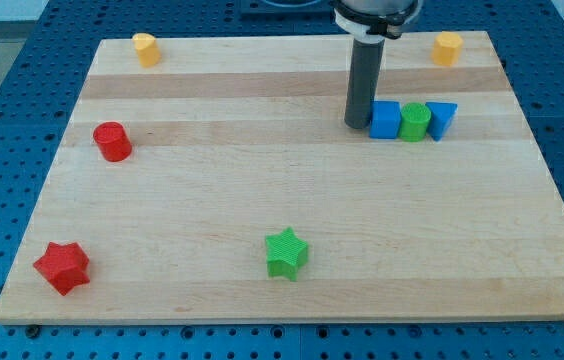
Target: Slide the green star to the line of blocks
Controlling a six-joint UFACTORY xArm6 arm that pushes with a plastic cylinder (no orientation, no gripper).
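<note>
My tip (357,124) sits just at 9 o'clock of the blue cube (385,120), which heads the line: blue cube, green cylinder (415,122), blue triangular block (441,119), side by side. No fingers on this rig, only a bare rod, nothing held.

The green star (286,252) lies well apart, at about 7 o'clock from my tip, near the board's (262,100) bottom edge.

To do it well, I judge: circle round to the star's 7 o'clock side, push squarely toward 1 o'clock, slow near the line.

Count:
- yellow blocks, two (144,48) (447,47)
- red cylinder (113,141), one
- red star (62,266), one
- blue, two
- green, two
</note>
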